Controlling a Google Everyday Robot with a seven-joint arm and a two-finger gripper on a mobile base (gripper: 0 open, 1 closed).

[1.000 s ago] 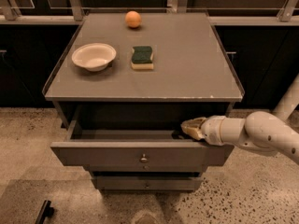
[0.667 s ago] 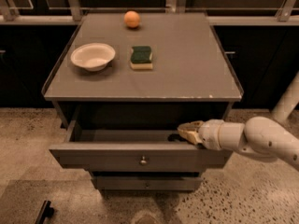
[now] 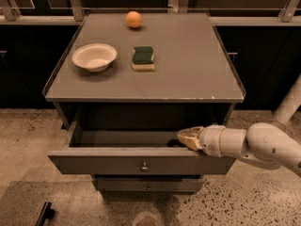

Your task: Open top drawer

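I am pulling the top drawer out from under the grey table. My claw is sitting at the top edge of the drawer's front, to the right of the little knob. It is pressed together. The drawer is sticking out a bit more than a moment ago, so I think the job is getting close to done.

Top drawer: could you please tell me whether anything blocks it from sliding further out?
Nothing visible does. The wide grey-brown metal top drawer faces speckled floor; the white arm's gripper sits just behind its front panel, right of the knob.
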